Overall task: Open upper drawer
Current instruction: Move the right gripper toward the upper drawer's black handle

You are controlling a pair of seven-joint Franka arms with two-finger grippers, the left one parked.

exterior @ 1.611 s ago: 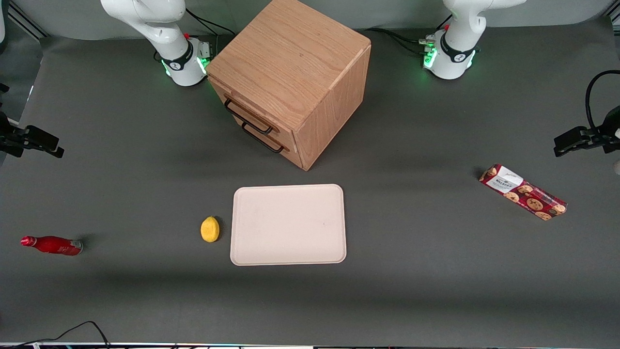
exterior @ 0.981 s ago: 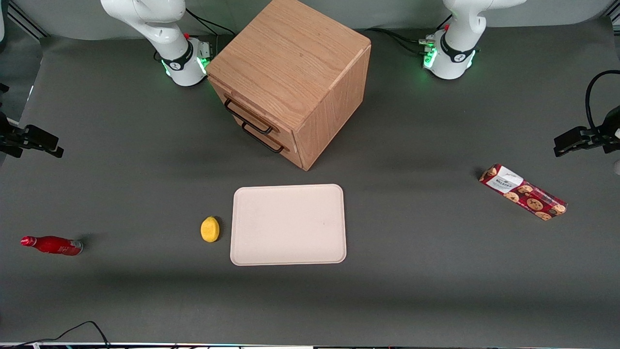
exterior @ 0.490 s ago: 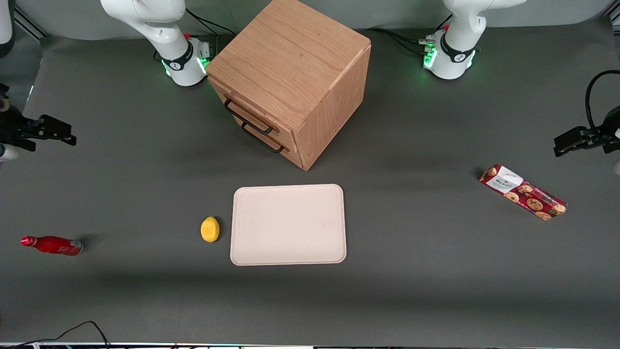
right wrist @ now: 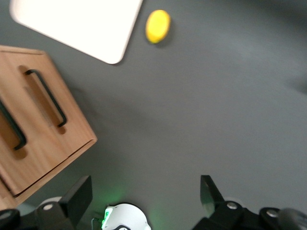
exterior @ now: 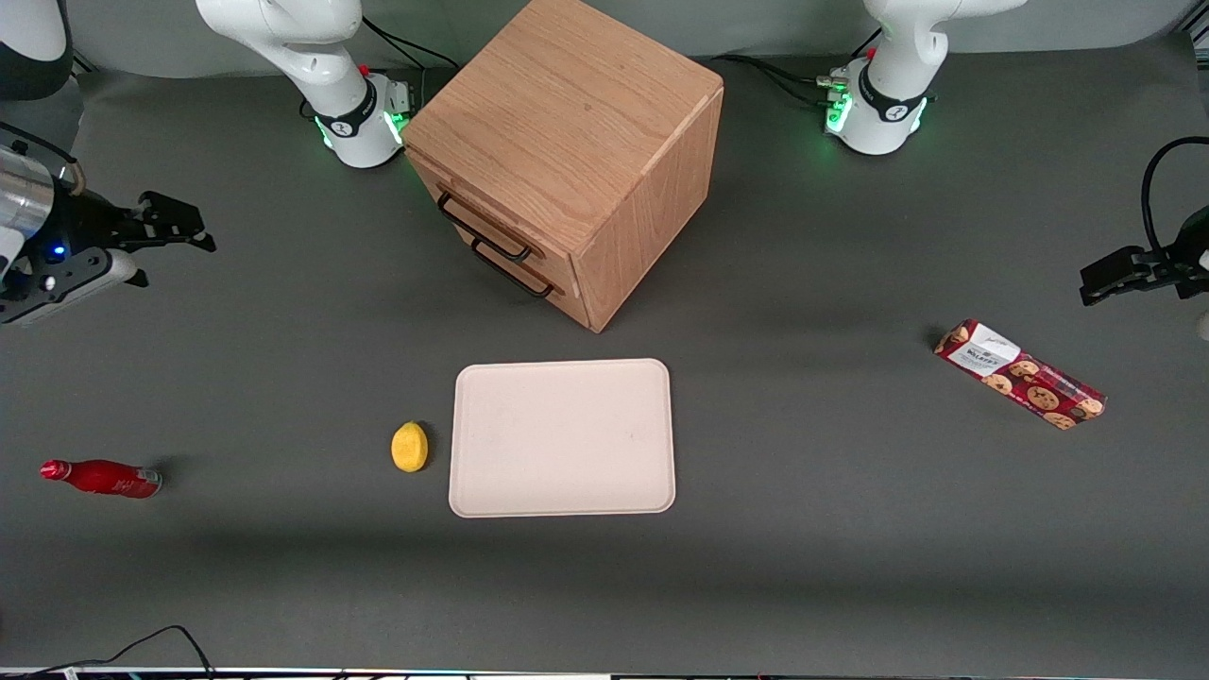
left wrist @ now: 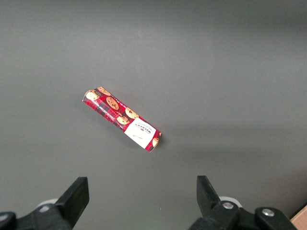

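Note:
The wooden cabinet point(exterior: 567, 123) stands in the middle of the table, its drawer fronts turned toward the working arm's end. The upper drawer point(exterior: 451, 192) is shut, and its black bar handle point(exterior: 484, 229) sits above the lower drawer's handle point(exterior: 515, 271). In the right wrist view both handles show, the upper drawer's handle point(right wrist: 12, 127) and the lower one point(right wrist: 45, 98). My right gripper point(exterior: 175, 247) is open and empty. It hangs above the table well off toward the working arm's end, apart from the cabinet. It also shows in the right wrist view point(right wrist: 144, 191).
A cream tray point(exterior: 562, 437) lies nearer the front camera than the cabinet, with a yellow lemon point(exterior: 409, 447) beside it. A red bottle point(exterior: 102, 478) lies toward the working arm's end. A cookie packet point(exterior: 1020, 374) lies toward the parked arm's end.
My right gripper has moved in from the table's edge toward the cabinet and a little farther from the front camera. The drawers have not moved.

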